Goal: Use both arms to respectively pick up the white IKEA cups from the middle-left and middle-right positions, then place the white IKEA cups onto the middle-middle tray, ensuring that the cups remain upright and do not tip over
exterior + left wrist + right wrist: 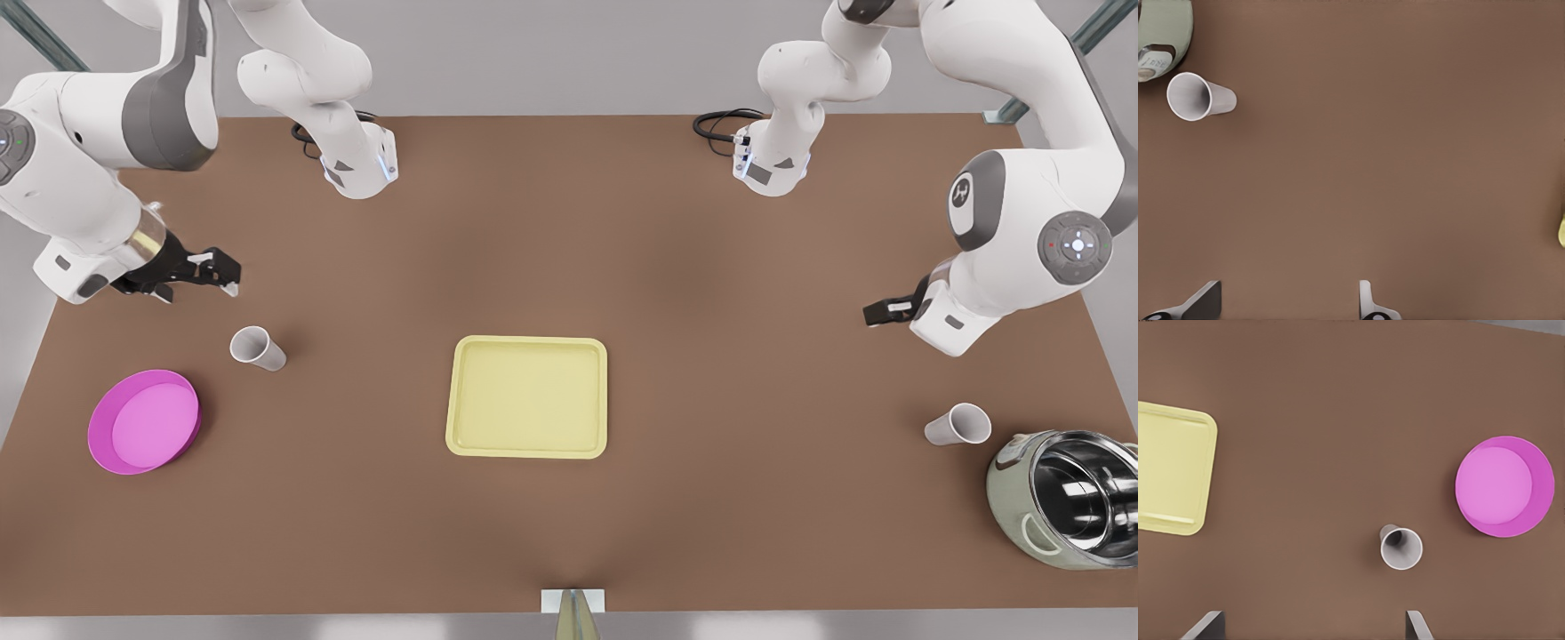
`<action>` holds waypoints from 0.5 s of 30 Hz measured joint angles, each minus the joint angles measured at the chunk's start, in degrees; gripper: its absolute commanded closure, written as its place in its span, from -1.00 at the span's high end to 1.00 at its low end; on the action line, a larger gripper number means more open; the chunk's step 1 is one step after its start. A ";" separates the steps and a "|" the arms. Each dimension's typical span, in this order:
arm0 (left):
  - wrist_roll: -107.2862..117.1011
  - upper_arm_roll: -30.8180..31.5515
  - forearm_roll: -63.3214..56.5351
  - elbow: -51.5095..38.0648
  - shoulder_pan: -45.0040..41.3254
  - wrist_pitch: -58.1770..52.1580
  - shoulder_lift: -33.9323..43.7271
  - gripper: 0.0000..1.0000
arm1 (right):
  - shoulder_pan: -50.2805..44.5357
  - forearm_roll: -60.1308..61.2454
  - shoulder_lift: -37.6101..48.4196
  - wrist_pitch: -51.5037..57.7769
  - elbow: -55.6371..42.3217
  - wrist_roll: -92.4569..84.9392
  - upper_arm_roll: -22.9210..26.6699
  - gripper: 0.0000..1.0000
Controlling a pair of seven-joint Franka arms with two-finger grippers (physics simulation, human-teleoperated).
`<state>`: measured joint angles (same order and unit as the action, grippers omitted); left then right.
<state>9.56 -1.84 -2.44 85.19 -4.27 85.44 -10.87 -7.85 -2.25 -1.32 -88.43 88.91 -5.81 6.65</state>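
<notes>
Down at the counter's point(569, 222) near edge sits the steel pot point(1067, 507); just beside it one white cup point(958, 425), upright, rim upward. The left pincer point(876, 312) hangs released off to one side of it. The other cup point(257, 348) stands far across the tray point(528, 396), the right pincer point(218, 267) gaping nearby. Best shift over the cup first, then descend, clasping below the rim.

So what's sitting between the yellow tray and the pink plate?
One white cup, standing on the table nearer the plate than the tray. The rest of that stretch is bare brown table, as the right wrist view shows.
</notes>
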 measured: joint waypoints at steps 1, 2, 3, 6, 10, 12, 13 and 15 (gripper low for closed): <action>-0.01 0.00 0.02 0.00 -0.01 0.25 -0.08 1.00 | 0.44 0.05 -0.11 -0.03 0.20 -0.21 0.03 1.00; -0.02 -0.05 0.04 -0.01 -0.04 0.48 -0.44 1.00 | 0.89 0.05 -0.34 -0.04 0.33 -0.41 0.08 1.00; -0.03 -0.29 -0.01 -0.10 0.18 0.84 -2.11 1.00 | 1.43 0.08 -1.12 -0.04 0.45 -0.60 0.14 1.00; -0.36 -0.42 -0.27 -4.81 7.00 5.08 -12.82 1.00 | 4.33 -0.21 -6.76 -0.31 0.72 -1.18 0.21 1.00; -2.35 -0.53 -0.95 -9.39 15.29 12.35 -23.35 1.00 | 10.34 -0.11 -12.40 -3.70 6.15 -1.84 0.27 1.00; -3.30 -0.54 -1.55 -9.73 16.61 16.62 -26.55 1.00 | 11.45 0.04 -12.38 -6.79 10.61 -2.11 0.23 1.00; -3.72 -0.53 -1.74 -9.88 17.14 19.08 -28.11 1.00 | 11.88 0.16 -12.13 -8.42 12.51 -2.24 0.20 1.00; -4.52 -0.55 -1.99 -10.62 18.62 23.55 -30.60 1.00 | 12.73 0.64 -11.09 -12.24 17.22 -2.47 0.20 1.00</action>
<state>5.03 -2.39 -4.43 74.57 14.35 108.99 -41.47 4.88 -1.61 -12.41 -100.67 106.13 -8.27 6.85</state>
